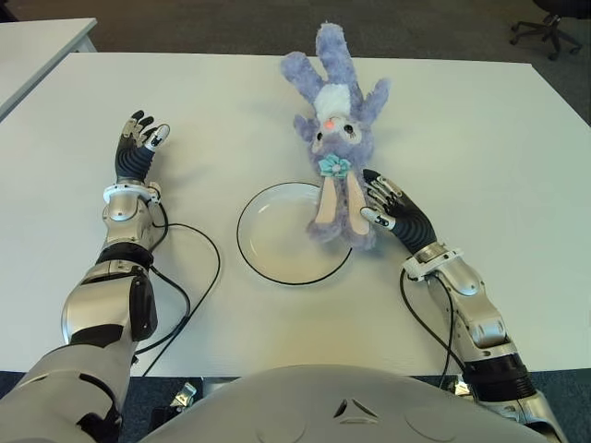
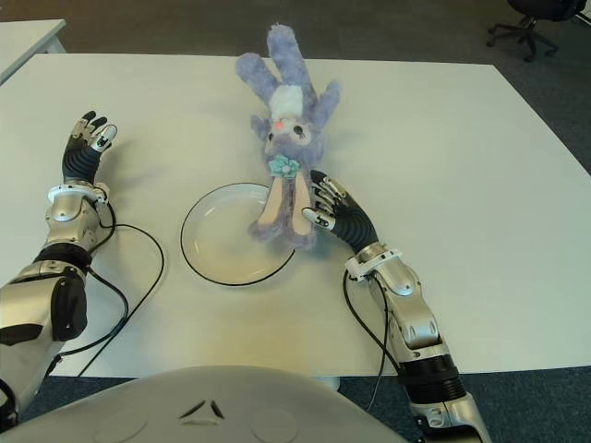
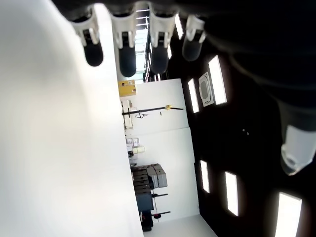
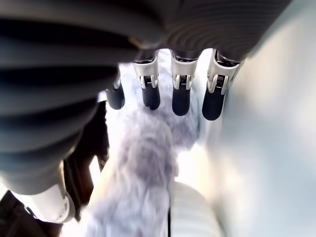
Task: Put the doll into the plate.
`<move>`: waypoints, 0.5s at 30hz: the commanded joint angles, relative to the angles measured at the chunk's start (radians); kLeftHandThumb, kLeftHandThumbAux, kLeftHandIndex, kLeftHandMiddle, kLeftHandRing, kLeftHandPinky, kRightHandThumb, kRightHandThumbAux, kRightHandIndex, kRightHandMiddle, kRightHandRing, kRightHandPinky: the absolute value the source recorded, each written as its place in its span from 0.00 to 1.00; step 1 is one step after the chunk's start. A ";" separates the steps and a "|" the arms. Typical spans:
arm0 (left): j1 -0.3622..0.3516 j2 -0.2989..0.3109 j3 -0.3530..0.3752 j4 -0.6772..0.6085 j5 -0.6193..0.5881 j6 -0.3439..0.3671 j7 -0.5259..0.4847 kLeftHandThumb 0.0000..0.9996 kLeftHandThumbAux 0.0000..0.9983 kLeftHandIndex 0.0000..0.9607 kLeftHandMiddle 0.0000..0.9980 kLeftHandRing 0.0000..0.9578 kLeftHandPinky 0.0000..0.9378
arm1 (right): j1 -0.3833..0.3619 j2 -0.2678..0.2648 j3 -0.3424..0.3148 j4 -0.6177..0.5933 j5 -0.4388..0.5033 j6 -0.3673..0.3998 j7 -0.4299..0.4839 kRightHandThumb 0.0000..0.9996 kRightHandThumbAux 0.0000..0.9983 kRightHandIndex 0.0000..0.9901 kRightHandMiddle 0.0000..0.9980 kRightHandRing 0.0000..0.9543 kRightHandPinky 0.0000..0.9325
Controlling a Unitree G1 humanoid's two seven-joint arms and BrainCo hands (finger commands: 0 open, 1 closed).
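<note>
Lying stretched across the white table (image 1: 480,138), the purple plush doll (image 1: 334,129) has its long-eared end resting over the far right rim of the plate (image 1: 268,245), hiding that bit of rim, while the rest of its body reaches away from the plate toward the far edge of the table. The doll is shaggy and soft, with a pale face, a small teal flower (image 1: 333,165) below it and cream inner surfaces on the 2 dangling ears. The plate is round, shallow and pale with a thin dark rim, nearly the same tone as the tabletop. Just right of the plate, the right hand (image 1: 386,205) sits against the doll's ears, its dark ribbed fingers (image 4: 180,101) extended and spread rather than wrapped; its wrist view shows 4 fingertips hovering over blurred purple fur, with contact hard to make out. Well left of the plate, the left hand (image 1: 138,148) shows over bare table with fingers straight and apart, holding nothing; its wrist view adds only room walls and ceiling lights beyond the table edge. A black cable (image 1: 199,277) loops on the table left of the plate.
</note>
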 commanded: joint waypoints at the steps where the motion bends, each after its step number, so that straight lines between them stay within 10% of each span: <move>1: 0.067 -0.037 -0.007 0.045 0.000 0.028 -0.028 0.00 0.51 0.00 0.13 0.13 0.10 | 0.199 0.059 0.094 0.116 -0.023 0.152 0.005 0.28 0.65 0.01 0.05 0.09 0.16; 15: 0.069 -0.041 -0.010 0.041 0.004 0.026 -0.022 0.00 0.51 0.00 0.13 0.14 0.12 | 0.206 0.097 0.096 0.142 -0.069 0.121 0.020 0.33 0.66 0.04 0.10 0.14 0.19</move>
